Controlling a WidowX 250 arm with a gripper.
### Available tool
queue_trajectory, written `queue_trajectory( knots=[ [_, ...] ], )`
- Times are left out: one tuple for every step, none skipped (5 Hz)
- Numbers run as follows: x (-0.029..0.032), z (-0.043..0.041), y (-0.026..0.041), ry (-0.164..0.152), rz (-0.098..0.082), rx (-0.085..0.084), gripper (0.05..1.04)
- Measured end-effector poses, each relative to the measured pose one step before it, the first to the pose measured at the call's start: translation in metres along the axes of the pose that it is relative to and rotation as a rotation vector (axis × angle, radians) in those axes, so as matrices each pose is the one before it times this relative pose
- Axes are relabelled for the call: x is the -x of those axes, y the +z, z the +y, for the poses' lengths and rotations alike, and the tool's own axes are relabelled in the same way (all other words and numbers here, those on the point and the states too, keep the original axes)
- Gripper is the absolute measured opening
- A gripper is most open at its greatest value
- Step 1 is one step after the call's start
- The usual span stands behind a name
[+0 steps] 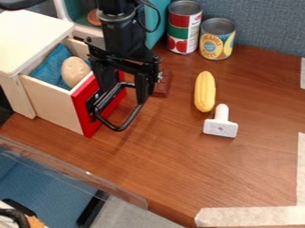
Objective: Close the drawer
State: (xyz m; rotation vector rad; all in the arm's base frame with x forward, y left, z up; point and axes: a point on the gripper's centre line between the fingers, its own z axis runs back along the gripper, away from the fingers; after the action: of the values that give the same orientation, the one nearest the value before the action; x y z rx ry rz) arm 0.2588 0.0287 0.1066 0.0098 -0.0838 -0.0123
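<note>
robot arm [123, 42] - black all over, thick blocky upper section, dull grey round collar [117, 17] partway down. thin black cable [159, 17] loops out at the side. gripper [125, 95] also black - wide angular crosspiece [128, 63] with knobbly ends, narrow straight-sided fingers [142, 89], small shiny metal bit [159, 75] on one side, maybe a screw.

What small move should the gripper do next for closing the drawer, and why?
Probably a short, gentle push of the red front toward the cream cabinet, because the drawer stands open and the gripper is at its black handle.
</note>
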Motion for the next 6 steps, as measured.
queue_trajectory(
  knots=[
    [0.00142, -0.00103, -0.00734, -0.0185, 0.0251, 0.0088, 1.0],
    [-0.00568, -0.00864, -0.0124, -0.2125, 0.0033, 0.0263, 1.0],
    [-0.00753, -0.00611, 0.00099, -0.1689, -0.0303, -0.0165, 1.0],
    [-0.01237, -0.00578, 0.00807, -0.2768, -0.0512, -0.0673, 1.0],
    [-0.00292, -0.00271, 0.00115, -0.2499, -0.0656, -0.0696, 1.0],
    [-0.00329, 0.00306, -0.01123, -0.264, -0.0244, -0.0356, 1.0]
  ],
)
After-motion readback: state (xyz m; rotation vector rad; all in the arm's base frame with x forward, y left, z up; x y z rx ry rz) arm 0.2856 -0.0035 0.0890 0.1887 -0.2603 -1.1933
